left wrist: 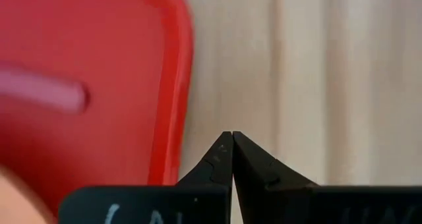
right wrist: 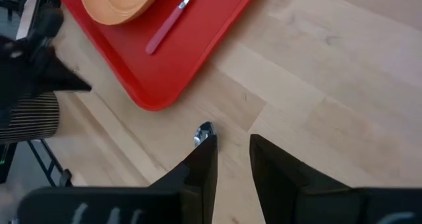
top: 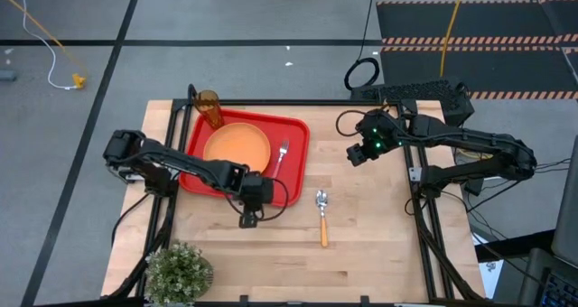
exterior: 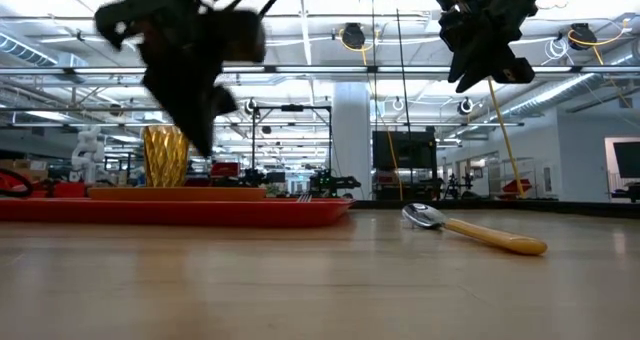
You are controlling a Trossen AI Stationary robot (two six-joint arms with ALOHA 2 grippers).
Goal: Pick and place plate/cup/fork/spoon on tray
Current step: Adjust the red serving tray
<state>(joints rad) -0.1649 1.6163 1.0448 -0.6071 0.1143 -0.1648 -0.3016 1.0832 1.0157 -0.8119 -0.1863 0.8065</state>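
Observation:
The red tray (top: 293, 135) lies on the table's far left part. On it rest the orange plate (top: 237, 147), the pink-handled fork (top: 281, 158) to the plate's right, and the amber cup (top: 209, 108), upright at the far left corner. The spoon (top: 321, 215) lies on the bare table right of the tray, bowl toward the far edge. My left gripper (top: 248, 219) is shut and empty just off the tray's near right corner (left wrist: 168, 118). My right gripper (top: 356, 155) is open and empty, raised above the table, far right of the spoon (right wrist: 204, 133).
A potted green plant (top: 179, 271) stands at the table's near left corner. Black frame rails (top: 424, 217) run along the table's right side. Bare wood lies around the spoon and along the near edge.

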